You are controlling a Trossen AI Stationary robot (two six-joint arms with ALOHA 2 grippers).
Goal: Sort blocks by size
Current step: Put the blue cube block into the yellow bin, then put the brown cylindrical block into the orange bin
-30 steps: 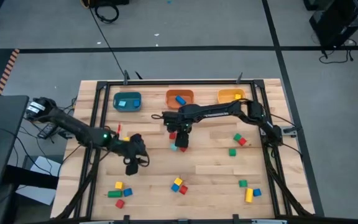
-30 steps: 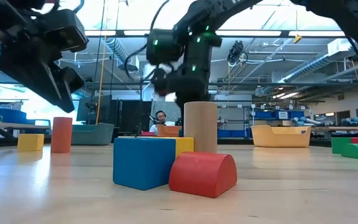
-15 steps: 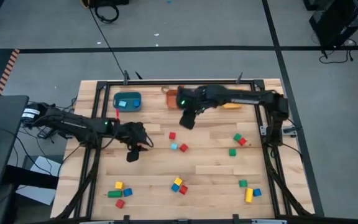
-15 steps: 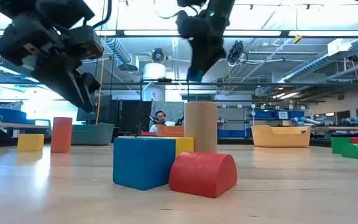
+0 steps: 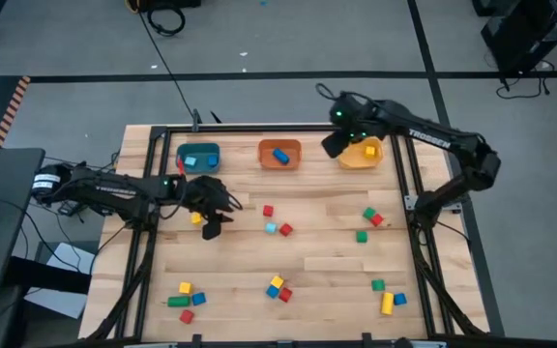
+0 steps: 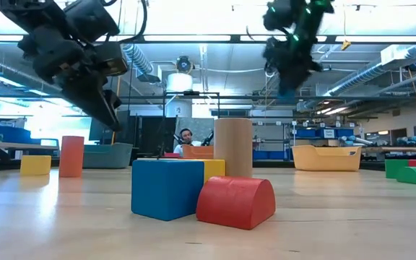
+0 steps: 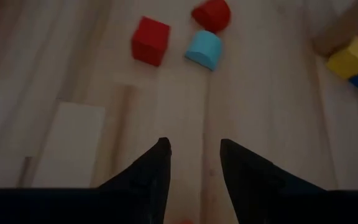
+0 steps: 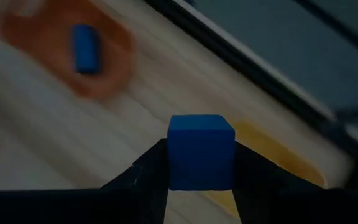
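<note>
My right gripper point(image 5: 334, 145) is shut on a blue cube point(image 8: 201, 151), in the air beside the yellow bin point(image 5: 360, 152) at the table's far side. My left gripper point(image 5: 215, 225) is open and empty above the table's left middle, beside a small yellow block point(image 5: 196, 218). Ahead of it lie a red cube point(image 7: 150, 40), a light blue block point(image 7: 204, 50) and a red half-round block point(image 7: 211, 14). More blocks lie in groups at the near left point(image 5: 184, 298), near middle point(image 5: 278, 288) and near right point(image 5: 388, 295). My right gripper pinches the blue cube by two opposite side faces point(image 8: 174, 163) between its two fingers. The cube sits square between the fingers, lifted clear of the table and the bins.
The teal bin point(image 5: 198, 157), the orange bin point(image 5: 279, 154) with a blue block point(image 5: 280, 155) inside, and the yellow bin stand in a row along the far edge. Green and red blocks point(image 5: 367, 222) lie at the right middle. A black frame rail point(image 5: 259, 127) runs round the table.
My right gripper has risen from the blocks at the table's middle and gone toward the far right, up to the yellow bin. My left gripper has gone toward the far edge and a little to the right, staying open.
</note>
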